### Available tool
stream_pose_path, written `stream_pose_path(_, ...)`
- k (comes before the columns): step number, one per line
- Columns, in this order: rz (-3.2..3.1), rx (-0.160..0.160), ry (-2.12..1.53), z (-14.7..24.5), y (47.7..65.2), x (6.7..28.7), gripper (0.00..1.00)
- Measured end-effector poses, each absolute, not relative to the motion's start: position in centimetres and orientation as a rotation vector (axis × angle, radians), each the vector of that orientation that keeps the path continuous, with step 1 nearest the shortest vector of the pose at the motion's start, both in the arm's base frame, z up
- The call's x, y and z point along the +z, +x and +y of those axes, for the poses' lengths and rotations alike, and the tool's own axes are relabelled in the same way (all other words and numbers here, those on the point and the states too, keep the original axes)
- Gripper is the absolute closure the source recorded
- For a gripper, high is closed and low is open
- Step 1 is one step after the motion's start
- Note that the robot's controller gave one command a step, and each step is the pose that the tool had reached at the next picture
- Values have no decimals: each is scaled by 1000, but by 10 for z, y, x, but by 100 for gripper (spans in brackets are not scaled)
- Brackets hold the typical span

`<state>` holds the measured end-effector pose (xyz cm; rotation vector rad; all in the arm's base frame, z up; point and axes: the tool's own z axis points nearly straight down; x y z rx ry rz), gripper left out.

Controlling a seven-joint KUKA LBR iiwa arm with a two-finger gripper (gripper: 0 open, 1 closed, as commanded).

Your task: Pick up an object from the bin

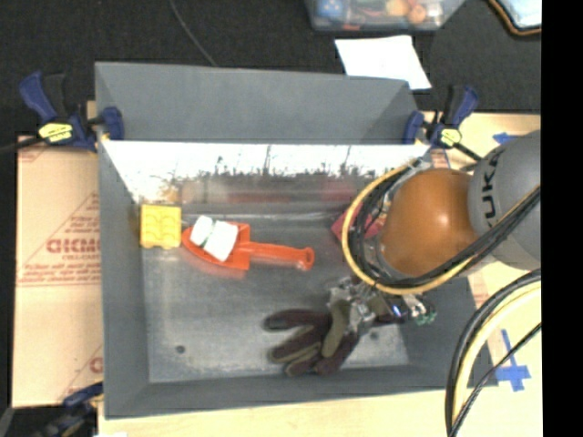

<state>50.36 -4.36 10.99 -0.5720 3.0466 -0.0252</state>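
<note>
At the left of the bin point(121, 317) we see a yellow block point(160, 226), then an orange scoop point(273, 255) carrying white pieces point(212, 237). Nearer the front wall lies a dark glove point(301, 342), with our tool point(358, 309) at its right end; we cannot tell whether the tool is apart or together. The glove looks limp, so we judge a shallow pinch could slip off it. The front wall is near, while bare floor lies open to the left.
</note>
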Motion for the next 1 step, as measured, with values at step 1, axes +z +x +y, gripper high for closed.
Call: stream_pose_path(1,3070,-23,-417,-81,579,88,100)
